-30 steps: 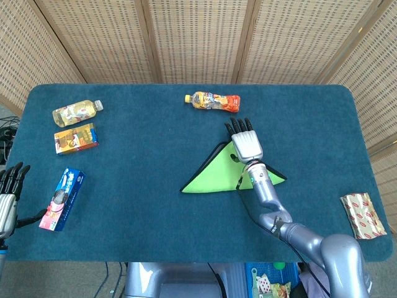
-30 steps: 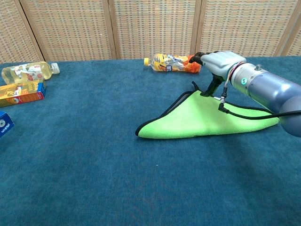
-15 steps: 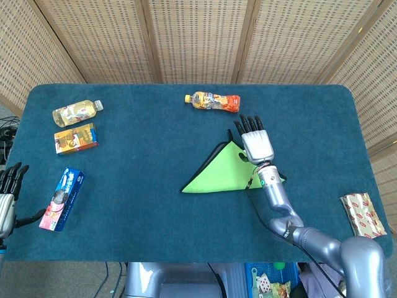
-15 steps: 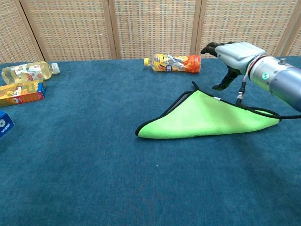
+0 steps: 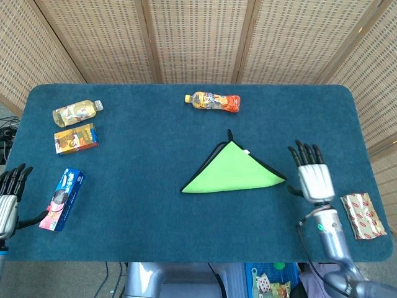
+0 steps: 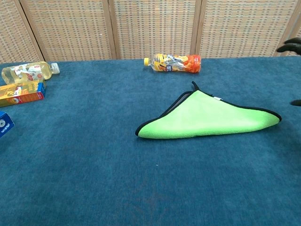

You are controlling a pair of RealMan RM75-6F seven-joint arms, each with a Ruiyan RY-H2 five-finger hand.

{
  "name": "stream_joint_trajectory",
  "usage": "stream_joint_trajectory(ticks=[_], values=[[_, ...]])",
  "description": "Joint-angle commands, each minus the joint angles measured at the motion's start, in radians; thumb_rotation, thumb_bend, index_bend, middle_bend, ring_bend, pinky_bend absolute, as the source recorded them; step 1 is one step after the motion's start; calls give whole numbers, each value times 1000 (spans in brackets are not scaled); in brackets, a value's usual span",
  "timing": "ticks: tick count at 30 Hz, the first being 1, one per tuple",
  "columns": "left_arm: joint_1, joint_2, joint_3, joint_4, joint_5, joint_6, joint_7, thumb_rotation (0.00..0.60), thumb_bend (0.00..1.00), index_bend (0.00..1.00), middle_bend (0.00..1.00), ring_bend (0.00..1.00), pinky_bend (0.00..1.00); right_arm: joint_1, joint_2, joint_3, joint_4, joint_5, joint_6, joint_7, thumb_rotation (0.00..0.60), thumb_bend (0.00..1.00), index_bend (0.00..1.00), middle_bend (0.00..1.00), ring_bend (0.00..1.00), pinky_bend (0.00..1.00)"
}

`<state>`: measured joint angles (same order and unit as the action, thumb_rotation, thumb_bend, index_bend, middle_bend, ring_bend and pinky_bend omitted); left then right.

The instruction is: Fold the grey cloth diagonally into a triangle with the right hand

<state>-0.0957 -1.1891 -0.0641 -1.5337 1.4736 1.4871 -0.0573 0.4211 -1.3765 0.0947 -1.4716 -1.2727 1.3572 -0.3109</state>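
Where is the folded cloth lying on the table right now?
In the head view the cloth lies as a triangle just right of the table's centre, nearer than the orange bottle and left of the right hand, which is clear of it.

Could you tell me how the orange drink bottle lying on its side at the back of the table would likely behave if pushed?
The orange plastic drink bottle lies on its side, so it would probably roll. It looks small, likely light. The blue felt tabletop may slow it.
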Motion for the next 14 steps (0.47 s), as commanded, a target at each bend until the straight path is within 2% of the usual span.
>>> stream_joint_trajectory(ticks=[1, 4, 9, 14], values=[[0, -1, 2, -1, 2, -1, 0, 600, 146, 0, 0, 0, 0, -115, 81, -88, -65, -82, 111, 55, 600, 184, 60, 0, 0, 0], [-1, -7, 4, 4, 6, -2, 0, 600, 147, 0, 0, 0, 0, -175, 108, -127, -84, -105, 162, 55, 600, 173, 60, 0, 0, 0], [1, -12, 9, 10, 9, -1, 8, 600, 147, 0, 0, 0, 0, -254, 133, -171, -80, -155, 239, 91, 600, 53, 60, 0, 0, 0], [3, -14, 10, 10, 17, 10, 19, 600, 147, 0, 0, 0, 0, -289, 152, -182, -65, -181, 268, 128, 600, 28, 23, 0, 0, 0]])
